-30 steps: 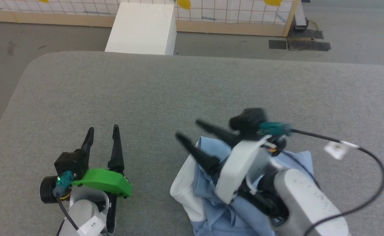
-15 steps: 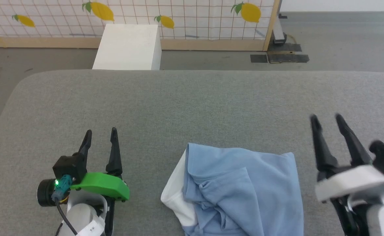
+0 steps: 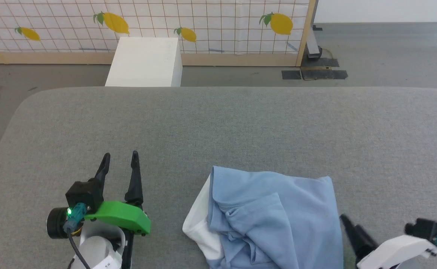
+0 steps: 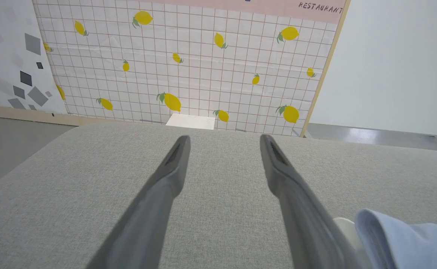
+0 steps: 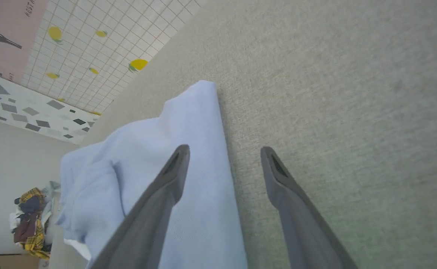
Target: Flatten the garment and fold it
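Observation:
The garment, a light blue shirt with a white part at its left edge, lies crumpled near the front of the grey padded surface. My left gripper rests open to its left, apart from it. In the left wrist view that gripper has nothing between its fingers, and the garment sits at the lower right. My right gripper is at the garment's right edge. In the right wrist view this gripper is open, one finger over the garment's edge, the other over bare padding.
A white box stands on the floor behind the padded surface, in front of a lemon-patterned panel. A pile of other clothes lies beyond the surface in the right wrist view.
My right gripper left its place over the garment, swung out to the right, then drew back to the lower right. The head camera tilted up. The left gripper stayed put.

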{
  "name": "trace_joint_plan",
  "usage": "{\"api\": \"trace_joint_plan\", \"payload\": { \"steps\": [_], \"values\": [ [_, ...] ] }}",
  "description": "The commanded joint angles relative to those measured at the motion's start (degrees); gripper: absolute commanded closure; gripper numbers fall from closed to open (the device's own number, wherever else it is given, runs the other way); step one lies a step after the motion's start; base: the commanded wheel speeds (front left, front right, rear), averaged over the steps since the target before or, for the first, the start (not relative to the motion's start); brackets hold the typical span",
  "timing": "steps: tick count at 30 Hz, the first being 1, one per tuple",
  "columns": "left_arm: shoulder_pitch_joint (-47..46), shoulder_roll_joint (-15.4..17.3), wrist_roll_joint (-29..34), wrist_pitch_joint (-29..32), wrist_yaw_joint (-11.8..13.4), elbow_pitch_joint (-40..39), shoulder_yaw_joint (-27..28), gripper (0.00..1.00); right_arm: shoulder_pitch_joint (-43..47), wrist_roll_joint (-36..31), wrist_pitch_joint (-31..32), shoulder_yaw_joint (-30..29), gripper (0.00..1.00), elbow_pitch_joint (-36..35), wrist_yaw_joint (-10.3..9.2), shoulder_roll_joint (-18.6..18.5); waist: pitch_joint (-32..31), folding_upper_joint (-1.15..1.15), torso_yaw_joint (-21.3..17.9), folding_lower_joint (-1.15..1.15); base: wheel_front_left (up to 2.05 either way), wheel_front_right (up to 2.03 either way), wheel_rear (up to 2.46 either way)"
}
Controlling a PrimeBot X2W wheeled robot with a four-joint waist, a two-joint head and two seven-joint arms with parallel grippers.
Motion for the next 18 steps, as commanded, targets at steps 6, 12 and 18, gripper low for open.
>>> {"api": "trace_joint_plan", "payload": {
  "steps": [6,12,18],
  "values": [
    [0.84,-0.30,0.12,-0.27,-0.34,0.31,0.22,0.00,-1.58,7.77,2.21,3.79,0.00,7.71,-0.08,0.09,-0.27,0.00,0.36,0.00,0.00,0.00,0.00],
    [0.62,-0.33,0.14,-0.27,-0.30,0.43,0.43,0.00,-3.79,9.58,4.34,8.03,0.20,10.66,-0.08,0.09,0.07,0.00,0.41,0.00,0.00,0.00,0.00],
    [0.37,-0.37,0.05,-0.27,-0.25,0.46,0.48,0.00,-5.42,2.65,5.20,8.89,1.00,9.81,-0.08,0.09,0.32,0.00,0.28,0.00,0.00,0.00,0.00]
  ]
}}
